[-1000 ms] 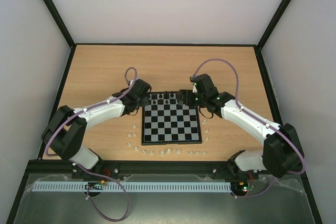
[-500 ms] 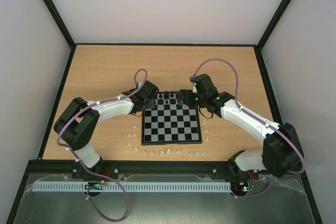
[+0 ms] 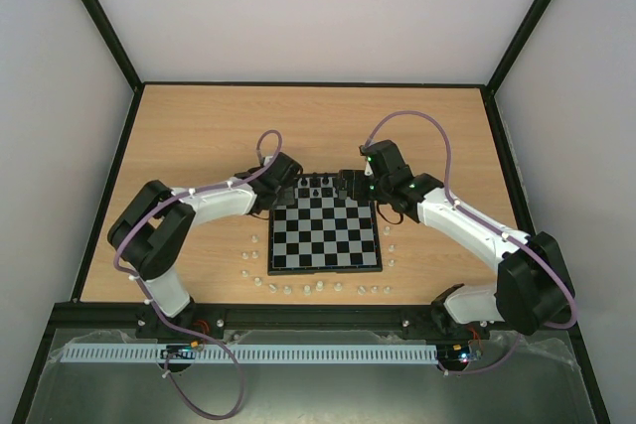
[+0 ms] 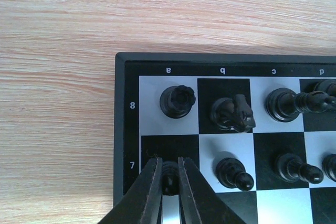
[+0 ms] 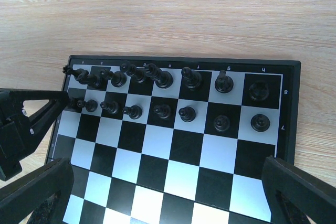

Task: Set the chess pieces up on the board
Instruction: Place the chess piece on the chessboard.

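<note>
The board (image 3: 325, 269) lies between my arms, with several black chess pieces (image 5: 157, 77) in two rows along its far edge. My left gripper (image 4: 168, 161) is shut on a black pawn (image 4: 169, 176) over the dark corner-file square marked 7. A rook (image 4: 177, 100) and a knight (image 4: 231, 113) stand just beyond it, and another pawn (image 4: 231, 172) stands to its right. Whether the held pawn touches the board I cannot tell. My right gripper (image 5: 168, 203) hangs open above the board's (image 5: 184, 61) far right part with nothing between its fingers (image 5: 37, 192).
Small white pieces (image 3: 318, 288) lie scattered on the wooden table (image 3: 199, 136) along the board's near edge and both sides (image 3: 390, 245). In the right wrist view the left gripper (image 5: 31, 116) reaches in at the board's left edge. Black frame rails border the table.
My left gripper has shifted right, from just off the board's far-left corner to over it, and the arm's elbow has swung in. The right arm has not moved.
</note>
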{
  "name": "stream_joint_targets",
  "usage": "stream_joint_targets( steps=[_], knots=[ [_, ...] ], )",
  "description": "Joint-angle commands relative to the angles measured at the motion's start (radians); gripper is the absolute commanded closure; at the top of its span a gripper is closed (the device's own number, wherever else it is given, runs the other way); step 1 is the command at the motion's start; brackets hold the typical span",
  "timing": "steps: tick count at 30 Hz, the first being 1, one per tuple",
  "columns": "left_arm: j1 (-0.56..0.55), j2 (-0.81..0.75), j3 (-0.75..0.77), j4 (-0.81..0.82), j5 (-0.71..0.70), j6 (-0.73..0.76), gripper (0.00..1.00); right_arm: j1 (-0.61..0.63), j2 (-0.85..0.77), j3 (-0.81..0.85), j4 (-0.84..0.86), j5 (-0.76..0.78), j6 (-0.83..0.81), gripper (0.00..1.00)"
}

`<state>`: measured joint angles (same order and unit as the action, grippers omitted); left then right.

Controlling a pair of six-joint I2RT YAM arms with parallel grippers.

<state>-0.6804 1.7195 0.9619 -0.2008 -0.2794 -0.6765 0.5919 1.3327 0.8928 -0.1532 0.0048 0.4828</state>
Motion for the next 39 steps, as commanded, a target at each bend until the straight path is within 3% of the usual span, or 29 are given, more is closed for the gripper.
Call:
stream_joint_targets(
  steps=[1, 9, 17, 26, 33, 39],
  knots=[
    [-0.005, 0.014, 0.026, 0.014, 0.001, 0.010, 0.90, 0.008, 0.007, -0.001, -0.011, 0.007, 0.002, 0.01],
    [-0.005, 0.023, 0.029, 0.017, -0.008, 0.013, 0.89, 0.008, 0.010, 0.000, -0.011, 0.007, 0.002, 0.01],
    [-0.005, 0.016, 0.026, 0.021, -0.003, 0.013, 0.78, 0.008, 0.011, -0.002, -0.010, 0.005, 0.002, 0.01],
    [-0.017, -0.043, 0.021, -0.004, -0.022, 0.011, 0.75, 0.008, 0.013, -0.001, -0.011, 0.004, 0.002, 0.01],
    [-0.030, -0.177, -0.020, -0.045, -0.058, 0.017, 0.61, 0.008, 0.004, -0.003, -0.008, 0.004, 0.000, 0.02],
    [-0.038, -0.297, -0.034, -0.054, -0.011, 0.082, 0.38, 0.008, 0.001, -0.007, -0.006, 0.017, 0.000, 0.01]
  ],
)
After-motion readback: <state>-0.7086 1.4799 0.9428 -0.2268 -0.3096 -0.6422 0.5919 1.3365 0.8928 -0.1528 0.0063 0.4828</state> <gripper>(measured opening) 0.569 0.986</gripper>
